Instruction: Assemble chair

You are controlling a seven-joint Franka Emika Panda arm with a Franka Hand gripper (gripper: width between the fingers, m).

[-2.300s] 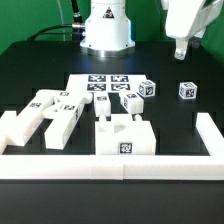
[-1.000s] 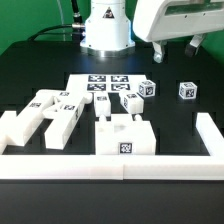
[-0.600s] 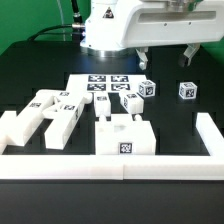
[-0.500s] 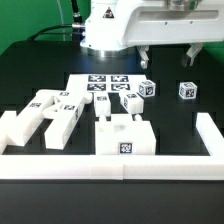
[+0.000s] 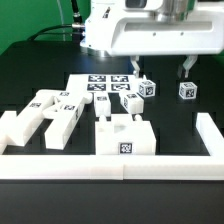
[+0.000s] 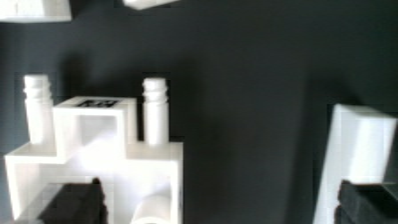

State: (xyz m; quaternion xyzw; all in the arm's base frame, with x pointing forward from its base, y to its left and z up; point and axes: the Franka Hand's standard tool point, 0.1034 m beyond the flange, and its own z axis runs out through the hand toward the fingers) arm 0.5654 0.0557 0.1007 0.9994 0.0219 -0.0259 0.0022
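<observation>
The chair lies in loose white tagged pieces on the black table. In the exterior view a cluster of leg and bar pieces [image 5: 48, 113] sits at the left, a wide slab [image 5: 125, 139] in the middle, and two small cubes [image 5: 148, 88] [image 5: 186, 91] further back. My gripper [image 5: 159, 68] hangs open above the table in front of the two cubes and holds nothing. The wrist view shows a white piece with two upright pegs and a tag [image 6: 98, 135] near one finger [image 6: 80, 205]. Another white piece [image 6: 365, 140] lies near the other finger. The gripper [image 6: 222, 212] has only table between its fingers.
The marker board [image 5: 100, 83] lies flat behind the pieces. A white border rail [image 5: 110, 166] runs along the front and turns up both sides [image 5: 211, 135]. The robot's base [image 5: 105, 30] stands at the back.
The gripper has come down and moved toward the exterior view's left, from the top right corner to above the table in front of the two cubes. It stayed open. No piece has moved.
</observation>
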